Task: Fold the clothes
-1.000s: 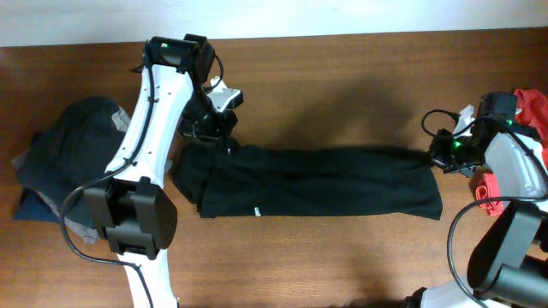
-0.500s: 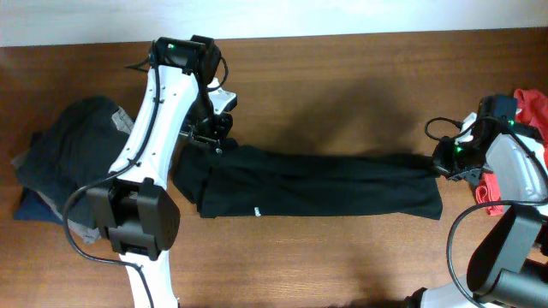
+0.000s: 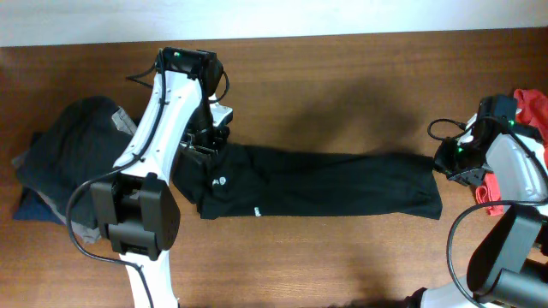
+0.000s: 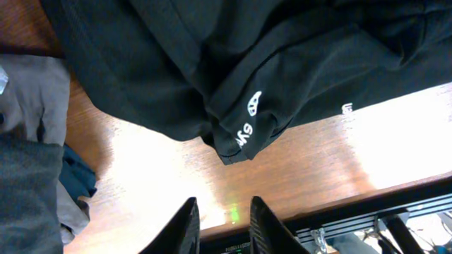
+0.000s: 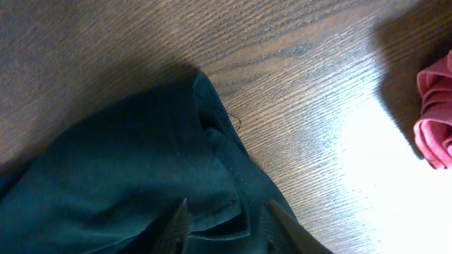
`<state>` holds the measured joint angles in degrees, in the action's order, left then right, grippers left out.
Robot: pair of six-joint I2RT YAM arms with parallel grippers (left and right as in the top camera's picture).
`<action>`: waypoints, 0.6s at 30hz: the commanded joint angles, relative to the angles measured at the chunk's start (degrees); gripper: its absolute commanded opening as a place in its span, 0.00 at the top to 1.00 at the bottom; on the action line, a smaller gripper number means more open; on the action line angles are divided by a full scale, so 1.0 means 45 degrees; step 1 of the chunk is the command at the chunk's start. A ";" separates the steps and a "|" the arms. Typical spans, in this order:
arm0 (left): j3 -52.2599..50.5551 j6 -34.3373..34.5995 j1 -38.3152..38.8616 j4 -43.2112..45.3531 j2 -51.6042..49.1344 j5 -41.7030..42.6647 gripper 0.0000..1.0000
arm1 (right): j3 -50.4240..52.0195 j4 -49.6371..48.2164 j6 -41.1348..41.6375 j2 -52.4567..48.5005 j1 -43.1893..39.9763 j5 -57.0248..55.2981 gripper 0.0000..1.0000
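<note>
A long black garment (image 3: pixel 325 184) lies stretched across the table from left to right. A fold at its left end shows a small white logo (image 3: pixel 220 180), which also shows in the left wrist view (image 4: pixel 248 118). My left gripper (image 3: pixel 208 144) hovers over the garment's upper left corner. In the left wrist view it (image 4: pixel 222 206) is open and empty, with bare wood between its fingers and the black cloth (image 4: pixel 212 63) beyond them. My right gripper (image 3: pixel 447 160) is at the garment's right end. In the right wrist view it (image 5: pixel 229 210) is open, its fingers astride the cloth's corner (image 5: pixel 113 155).
A pile of dark and grey clothes (image 3: pixel 64 162) lies at the left, close to the garment; it also shows in the left wrist view (image 4: pixel 28 106). Red cloth (image 3: pixel 531 104) lies at the right edge, behind my right arm, and shows in the right wrist view (image 5: pixel 434 116).
My left gripper has moved down and left, and the garment's upper left corner now lies folded down, showing the white logo. My right gripper has barely moved.
</note>
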<state>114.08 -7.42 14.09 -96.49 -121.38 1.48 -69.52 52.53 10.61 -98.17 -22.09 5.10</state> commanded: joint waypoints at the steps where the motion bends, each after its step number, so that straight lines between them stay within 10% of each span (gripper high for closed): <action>1: -0.0092 0.0063 -0.0044 0.0000 0.0267 -0.0068 0.67 | -0.0068 0.0049 0.0141 0.0306 -0.0039 -0.0199 0.58; 10: -0.0889 -0.0034 0.0262 0.2895 0.0262 0.1554 0.48 | -0.0068 -0.0155 0.0413 0.0306 -0.0039 0.1967 0.45; 18: -0.3774 -0.0029 0.0563 0.5221 0.0262 0.2409 0.54 | -0.0068 -0.0136 0.0408 0.0306 -0.0039 0.3109 0.45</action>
<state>99.74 -7.46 16.47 -73.52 -121.34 9.85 -69.54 52.01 12.03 -98.17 -22.09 16.25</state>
